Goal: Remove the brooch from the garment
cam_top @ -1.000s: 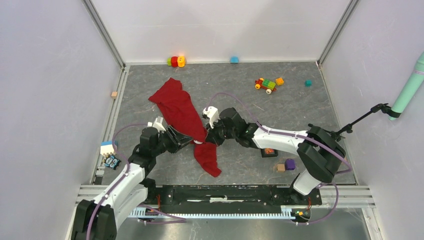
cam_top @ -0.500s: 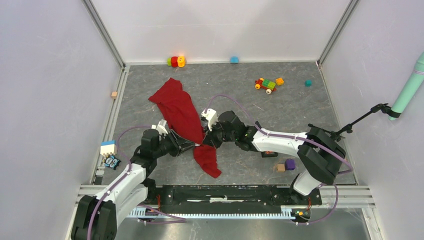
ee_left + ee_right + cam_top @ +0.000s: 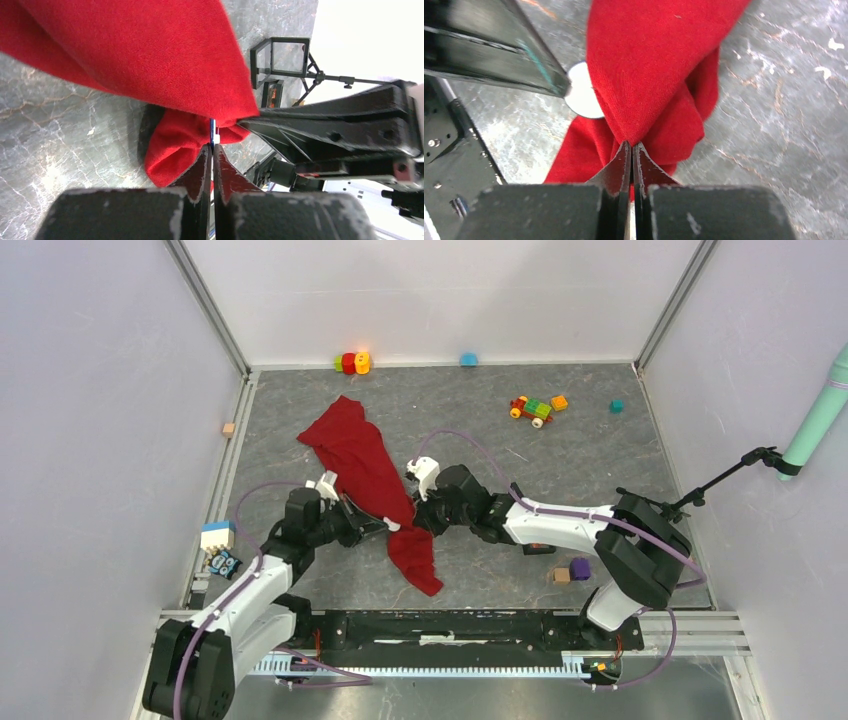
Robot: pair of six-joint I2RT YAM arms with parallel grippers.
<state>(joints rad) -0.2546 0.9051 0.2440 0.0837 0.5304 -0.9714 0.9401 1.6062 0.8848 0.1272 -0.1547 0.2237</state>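
Observation:
The red garment [image 3: 358, 458] lies on the grey floor, pinched and lifted at its narrow middle. The brooch is a white round disc [image 3: 583, 95]; it shows edge-on as a thin blue and white strip [image 3: 212, 131] and as a white spot in the top view [image 3: 394, 526]. My left gripper [image 3: 385, 528] is shut on the brooch's edge [image 3: 210, 146]. My right gripper [image 3: 415, 523] faces it from the right and is shut on a fold of the garment [image 3: 631, 144], right beside the brooch. The garment's lower end [image 3: 416, 558] rests on the floor.
Toy blocks lie at the back: a red and yellow one [image 3: 352, 362], a toy car [image 3: 532, 409], a blue piece [image 3: 468, 359], a teal cube [image 3: 617, 406]. A purple cube [image 3: 580, 568] and an orange block [image 3: 540, 545] lie under my right arm. A blue and white piece [image 3: 216, 537] sits at the left rail.
The left gripper has closed and the right one stays closed at the garment's middle. The left arm has shifted slightly left and back, the right wrist has shifted a little; the brooch stays against the cloth.

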